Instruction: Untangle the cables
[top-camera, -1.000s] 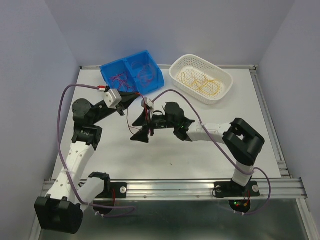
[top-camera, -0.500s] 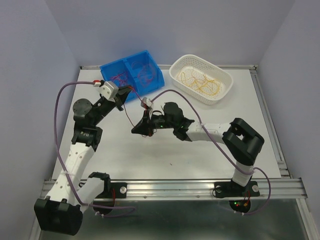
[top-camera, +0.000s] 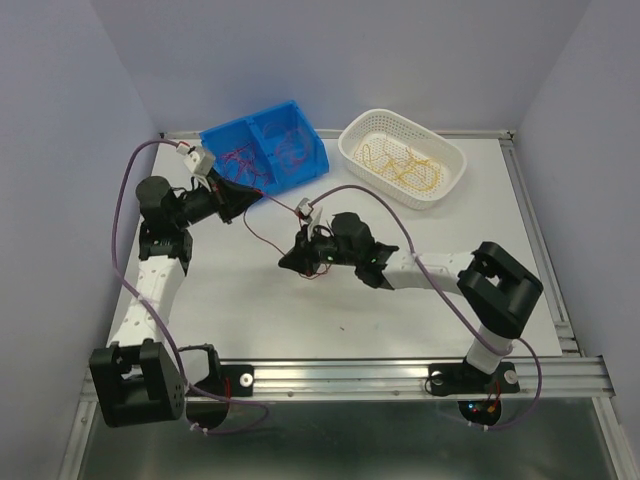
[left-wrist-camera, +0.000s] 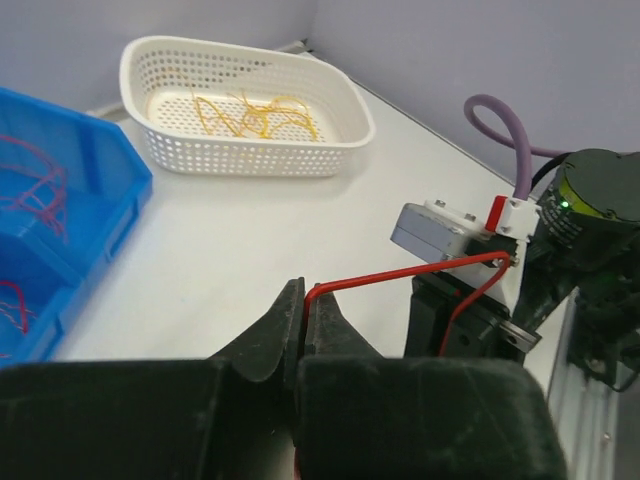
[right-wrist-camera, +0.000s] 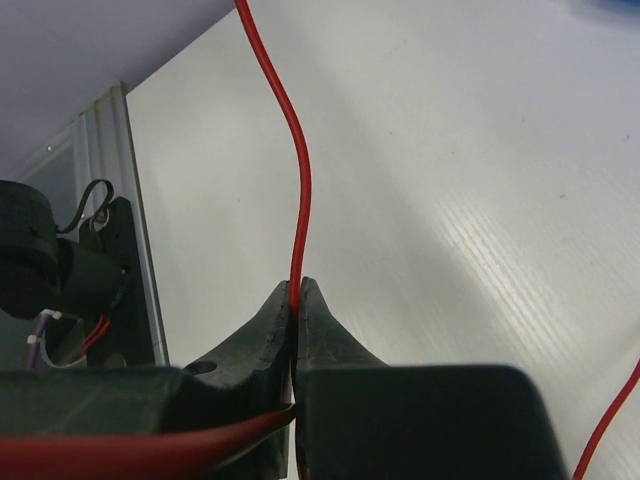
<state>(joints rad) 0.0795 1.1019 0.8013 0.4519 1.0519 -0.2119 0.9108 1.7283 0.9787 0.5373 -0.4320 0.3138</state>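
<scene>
You have one dark red wire (left-wrist-camera: 400, 272) pinched in two places. Low in the left wrist view, the left gripper (left-wrist-camera: 305, 300) has its jaws pressed together on it. The right gripper (right-wrist-camera: 297, 293) has its jaws clamped on what looks like the same strand at mid-frame of its own view.

Seen from overhead, the strand runs in a loose curve between them, left of centre over the worktop (top-camera: 250, 320). It lies just below the blue bin (left-wrist-camera: 95, 230) holding the other red wires (top-camera: 240, 155). The yellow wires (left-wrist-camera: 250, 110) lie in the white basket (left-wrist-camera: 250, 155) at upper right.

Draw the arms apart slowly and evenly, and stop before the curve goes taut, since so thin a strand likely slips or kinks. Mind the small curl by the right jaws, which may hide a snag.
</scene>
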